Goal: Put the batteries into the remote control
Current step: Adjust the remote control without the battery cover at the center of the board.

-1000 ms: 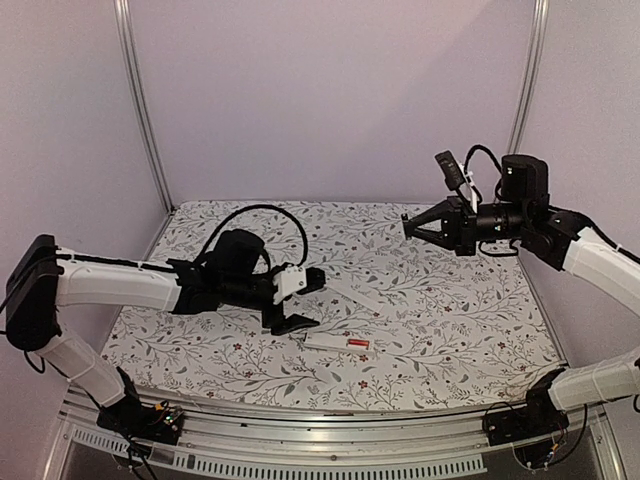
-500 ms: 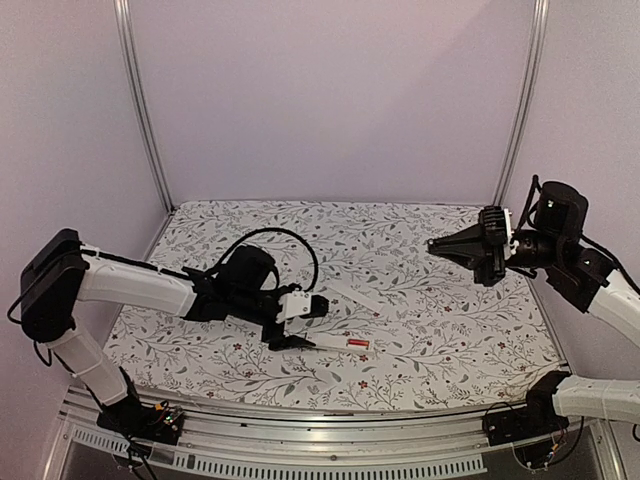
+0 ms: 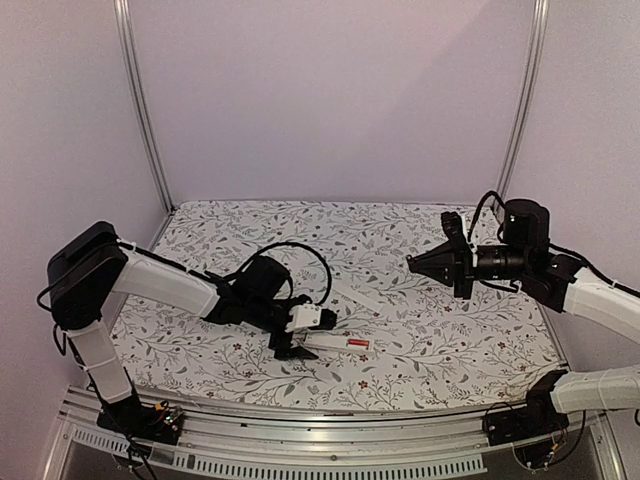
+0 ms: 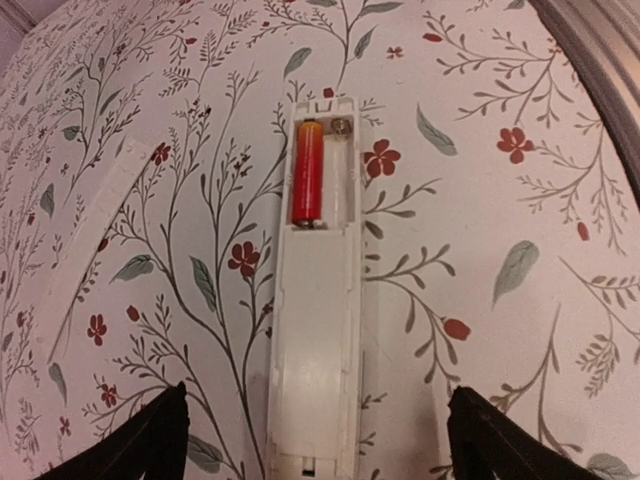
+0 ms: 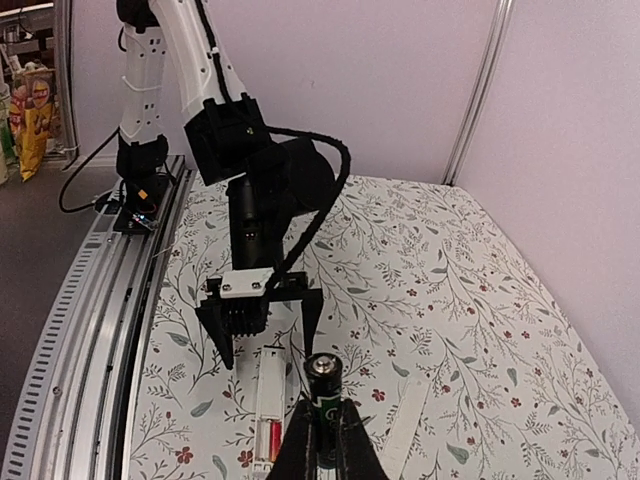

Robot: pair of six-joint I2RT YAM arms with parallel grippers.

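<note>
The white remote control (image 4: 312,330) lies back-up on the floral table with its battery bay open. One red-orange battery (image 4: 308,172) sits in the bay's left slot; the slot beside it is empty. My left gripper (image 4: 320,450) is open, low over the table, with its fingers on either side of the remote's closed end and not touching it. From above, the remote (image 3: 338,343) is right of the left gripper (image 3: 296,344). My right gripper (image 5: 322,440) is shut on a black battery (image 5: 324,385), held end-up in the air to the right of the remote (image 5: 268,395).
The detached white cover strip (image 3: 357,295) lies just behind the remote; it also shows in the left wrist view (image 4: 95,235) and the right wrist view (image 5: 405,420). The left arm's cable (image 3: 300,255) loops above its wrist. The metal table rail (image 3: 300,440) runs along the near edge.
My left gripper has moved down to the remote's end and now straddles it. My right gripper, still holding the battery, swung out to the right and then back in toward the table's middle.
</note>
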